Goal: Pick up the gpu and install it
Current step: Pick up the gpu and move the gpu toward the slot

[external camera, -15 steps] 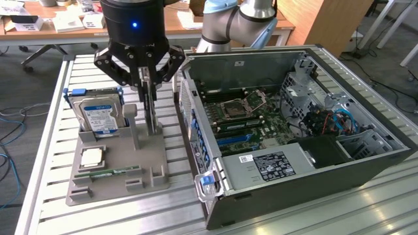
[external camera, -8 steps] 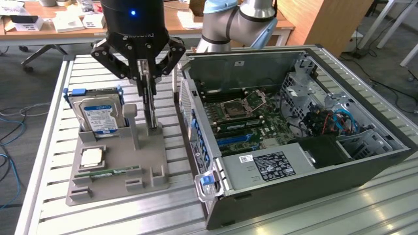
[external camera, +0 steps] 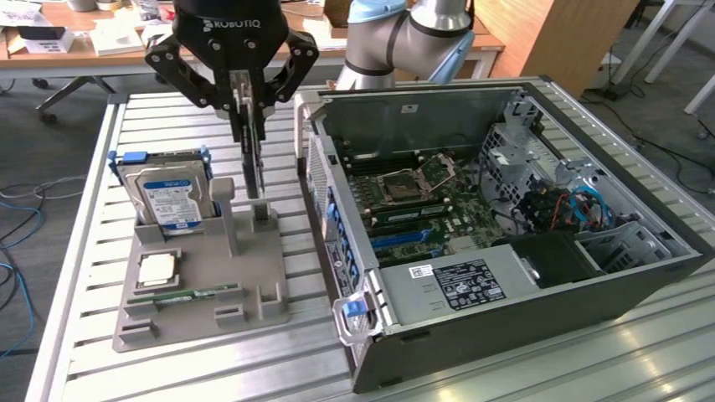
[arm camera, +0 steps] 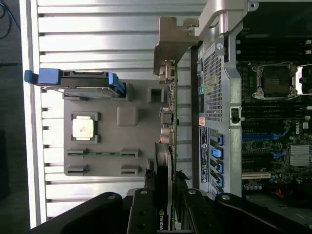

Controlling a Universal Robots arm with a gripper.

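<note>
Exterior view: the gripper (external camera: 251,126) is clenched on the gpu (external camera: 256,167), which hangs upright and edge-on over the stand (external camera: 240,276), between the hard drive (external camera: 170,197) and the case (external camera: 537,276). I cannot tell whether its lower edge is clear of the stand's slot. A straight vertical pull with no twist suits this best.

Wrist view: the gpu (arm camera: 165,161) runs out between the fingers (arm camera: 145,204), and its bracket (arm camera: 170,48) sits just beside the case (arm camera: 214,97) wall. Hold the card's faces squarely, and watch that the bracket does not snag the wall.
</note>
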